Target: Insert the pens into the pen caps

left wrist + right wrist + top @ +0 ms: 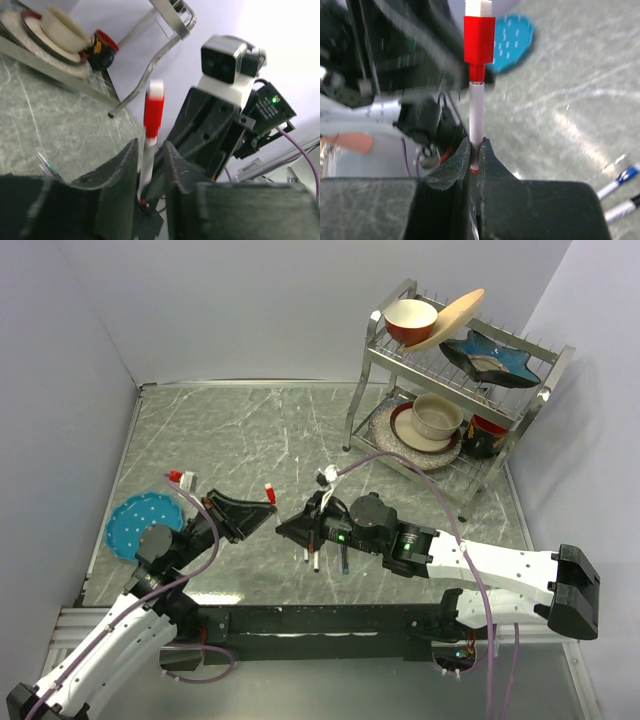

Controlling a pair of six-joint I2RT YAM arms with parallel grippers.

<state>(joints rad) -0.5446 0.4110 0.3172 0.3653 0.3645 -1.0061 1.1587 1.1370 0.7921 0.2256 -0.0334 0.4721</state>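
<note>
Red cap (479, 40) looks seated, right jaws clamped on its pen (476, 110), left jaws apart around it; next, I reckon: left jaws close on it, right jaws let go; spare pens (618, 181) at right jaws' five o'clock.

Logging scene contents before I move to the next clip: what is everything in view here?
capped pen: one, white barrel with red cap, upright in the right end effector
loose pens: three, two white (one blue-ended, one black-ended), one dark with a green end, lying on the table
red-and-white piece: one, by the disc; pen or cap unclear
disc: one, blue, perforated, table's left side
dish rack: one, metal, far right
bowl: one, red, upper shelf
plate: one, tan, leaning, upper shelf
star dish: one, blue, upper shelf
cup: one, beige, lower shelf
mug: one, dark, lower shelf
table: one, grey marbled
left end effector: black, fingers apart
right end effector: black, shut on the capped pen
</note>
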